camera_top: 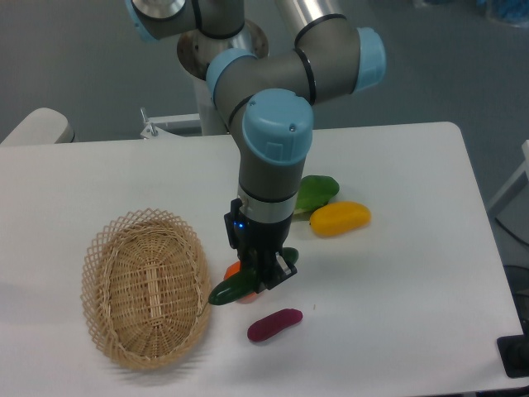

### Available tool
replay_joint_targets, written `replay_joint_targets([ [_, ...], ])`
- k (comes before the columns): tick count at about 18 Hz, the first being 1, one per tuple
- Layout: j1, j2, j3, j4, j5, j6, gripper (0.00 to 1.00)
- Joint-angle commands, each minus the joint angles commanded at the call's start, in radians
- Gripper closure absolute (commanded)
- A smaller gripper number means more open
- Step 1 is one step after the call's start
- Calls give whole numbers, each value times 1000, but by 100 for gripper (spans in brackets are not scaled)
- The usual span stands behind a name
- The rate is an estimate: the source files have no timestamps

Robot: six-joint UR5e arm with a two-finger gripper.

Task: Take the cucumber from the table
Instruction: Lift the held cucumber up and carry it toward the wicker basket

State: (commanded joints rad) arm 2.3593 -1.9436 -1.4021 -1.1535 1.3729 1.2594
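Basket (147,285) sits left on the table (413,331); beside its rim hangs the cucumber (232,287), clamped in the gripper (266,279), covering the orange (232,270). Pickup looks done; next, move it over the basket and let go.

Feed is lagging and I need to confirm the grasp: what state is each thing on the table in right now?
hand: shut on the cucumber, above the table.
cucumber: held, tilted, stem end toward the basket.
wicker basket: upright, nothing inside.
orange: on the table, mostly hidden behind the hand.
purple eggplant piece: lying flat, untouched.
yellow piece: lying flat.
green leafy piece: lying flat, partly hidden by the arm.
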Motion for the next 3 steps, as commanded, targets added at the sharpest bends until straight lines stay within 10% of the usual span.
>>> replay_joint_targets([
  [3,2,2,0,0,0,0,72],
])
